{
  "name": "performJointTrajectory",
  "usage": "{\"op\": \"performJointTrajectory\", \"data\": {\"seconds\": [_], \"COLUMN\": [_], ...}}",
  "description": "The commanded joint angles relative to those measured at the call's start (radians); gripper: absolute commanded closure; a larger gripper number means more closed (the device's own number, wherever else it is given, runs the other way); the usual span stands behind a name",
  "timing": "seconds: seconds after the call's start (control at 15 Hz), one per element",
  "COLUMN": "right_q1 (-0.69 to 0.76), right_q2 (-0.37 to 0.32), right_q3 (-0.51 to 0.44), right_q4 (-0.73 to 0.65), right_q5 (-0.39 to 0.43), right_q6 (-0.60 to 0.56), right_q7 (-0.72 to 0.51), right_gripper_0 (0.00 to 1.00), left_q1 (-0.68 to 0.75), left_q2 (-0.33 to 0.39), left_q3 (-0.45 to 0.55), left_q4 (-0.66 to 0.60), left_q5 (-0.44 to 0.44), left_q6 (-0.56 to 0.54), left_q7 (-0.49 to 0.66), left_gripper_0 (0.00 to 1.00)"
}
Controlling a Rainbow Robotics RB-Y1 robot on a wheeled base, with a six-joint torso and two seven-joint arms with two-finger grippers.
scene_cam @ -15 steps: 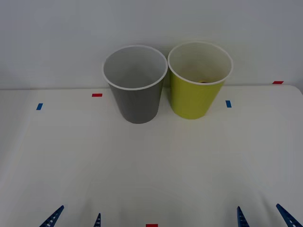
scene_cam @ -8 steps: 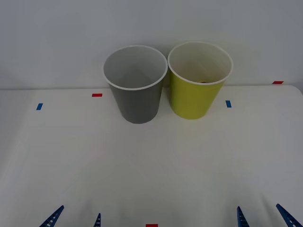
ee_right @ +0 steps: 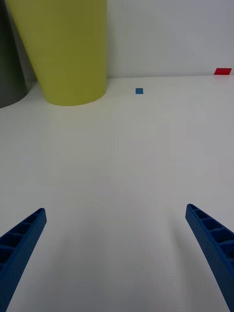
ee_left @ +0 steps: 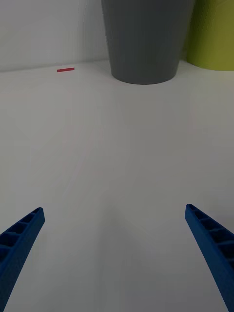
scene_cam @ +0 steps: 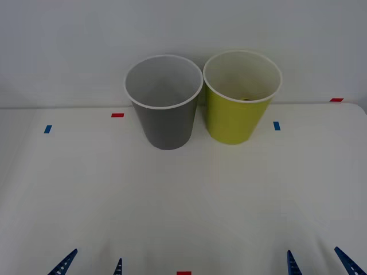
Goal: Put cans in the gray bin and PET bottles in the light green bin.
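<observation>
The gray bin (scene_cam: 166,117) stands upright at the back middle of the white table, and its pale inside looks empty. Touching or nearly touching it on the right is the light green bin (scene_cam: 235,117), where a small dark spot shows just above the near rim; I cannot tell what it is. Cans and PET bottles are out of view. My left gripper (scene_cam: 95,258) hangs open at the near edge, left of centre, far short of the gray bin (ee_left: 144,44). My right gripper (scene_cam: 312,252) is open at the near right, with the light green bin (ee_right: 63,53) well ahead of it.
Small blue tape marks (scene_cam: 47,129) (scene_cam: 277,125) and red tape marks (scene_cam: 117,115) (scene_cam: 336,99) lie flat on the table (scene_cam: 183,200). Another red mark (scene_cam: 183,273) sits at the near edge. A plain wall rises right behind the bins.
</observation>
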Motion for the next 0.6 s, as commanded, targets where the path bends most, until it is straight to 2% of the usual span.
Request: {"op": "performJointTrajectory", "data": {"seconds": [0.07, 0.6], "right_q1": [0.0, 0.0], "right_q2": [0.0, 0.0], "right_q3": [0.0, 0.0], "right_q4": [0.0, 0.0], "right_q5": [0.0, 0.0], "right_q6": [0.0, 0.0], "right_q7": [0.0, 0.0], "right_gripper_0": [0.0, 0.0], "left_q1": [0.0, 0.0], "left_q2": [0.0, 0.0], "left_q3": [0.0, 0.0], "left_q4": [0.0, 0.0], "left_q5": [0.0, 0.0], "left_q6": [0.0, 0.0], "left_q7": [0.0, 0.0], "left_gripper_0": [0.0, 0.0]}}
